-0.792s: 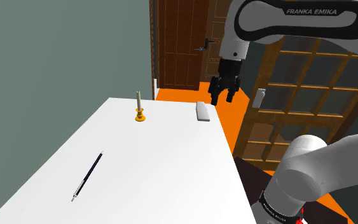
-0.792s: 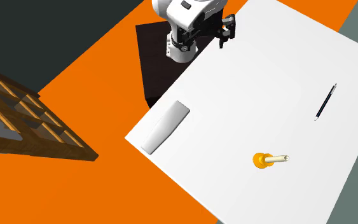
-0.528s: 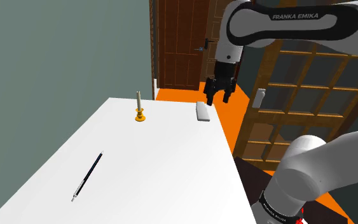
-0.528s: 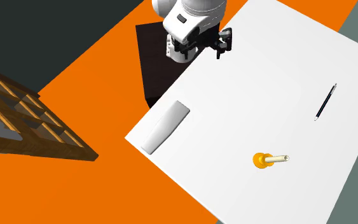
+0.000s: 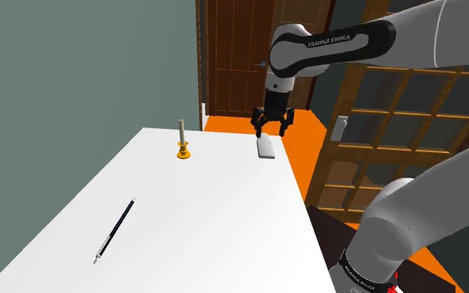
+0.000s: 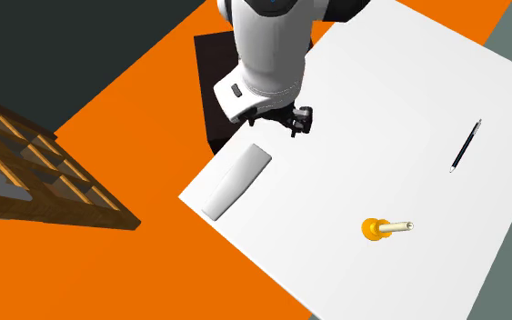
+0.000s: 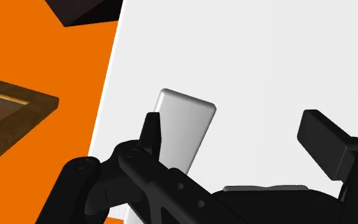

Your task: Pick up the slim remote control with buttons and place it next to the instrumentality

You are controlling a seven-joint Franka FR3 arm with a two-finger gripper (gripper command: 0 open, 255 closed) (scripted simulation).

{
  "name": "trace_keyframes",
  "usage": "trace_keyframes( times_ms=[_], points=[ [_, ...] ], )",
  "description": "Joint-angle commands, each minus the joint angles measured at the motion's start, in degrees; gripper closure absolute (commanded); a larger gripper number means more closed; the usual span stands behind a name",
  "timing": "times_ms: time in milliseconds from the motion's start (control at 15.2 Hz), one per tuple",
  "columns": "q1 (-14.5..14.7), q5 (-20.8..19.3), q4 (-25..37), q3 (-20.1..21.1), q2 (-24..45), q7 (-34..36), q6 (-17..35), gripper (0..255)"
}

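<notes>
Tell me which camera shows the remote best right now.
The second exterior view: the whole pale remote lies unobstructed near the table edge. The shoulder view shows it small and foreshortened, close to the open gripper; in the wrist view a finger hides part of it.

The white Franka arm with dark joints (image 5: 416, 212) stands at the shoulder view's lower right, arcs across the upper right and bends down at the wrist. Its all-black two-finger gripper (image 5: 274, 131) points downward at upper centre, fingers (image 7: 323, 141) spread well apart.
</notes>
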Motion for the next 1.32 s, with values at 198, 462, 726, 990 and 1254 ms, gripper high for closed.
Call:
trace_keyframes(
  times_ms=[198, 462, 726, 990, 1254],
  points=[
    [-2.8, -1.6, 3.2, -0.6, 8.5, 6.0, 5.9, 0],
    [-4.8, -2.9, 6.8, -1.5, 15.4, 10.7, 9.6, 0],
    [-6.0, -3.7, 8.6, -2.3, 19.6, 13.4, 12.3, 0],
    [-6.0, -3.6, 6.5, -2.3, 20.6, 13.3, 15.3, 0],
    [-6.0, -3.5, 5.3, -2.4, 21.3, 13.3, 17.3, 0]
  ],
)
